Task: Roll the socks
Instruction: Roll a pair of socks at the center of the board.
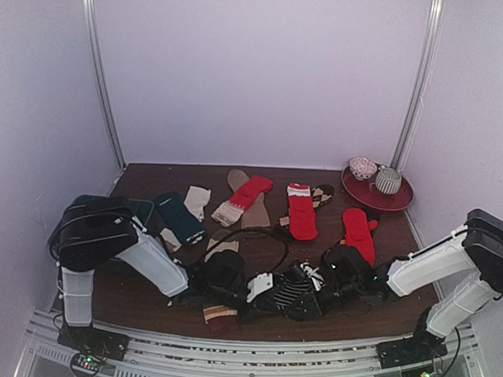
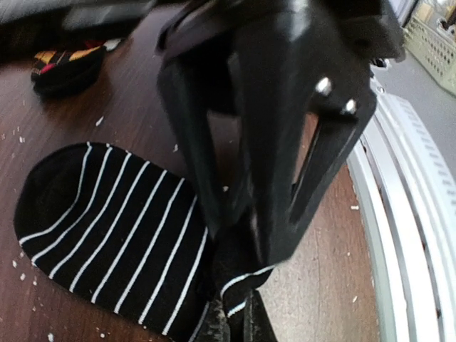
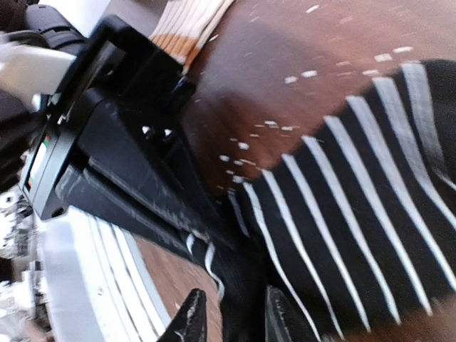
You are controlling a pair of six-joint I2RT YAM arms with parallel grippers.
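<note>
Left wrist view: the black knitted sock with white stripes [image 2: 107,228] lies spread, not yet rolled, beside the near edge of the dark wooden counter [image 1: 153,175]. Our left hand [image 2: 235,329] is clamped on its cuff; the right hand [image 3: 235,317] stands apart astride it. We judge the two rolled bundles [image 1: 374,176] on the red round plate [image 1: 400,202] finished; the red socks [image 1: 302,217] and teal sock [image 1: 180,217] await rolling. Open room lies mid-counter.
</note>
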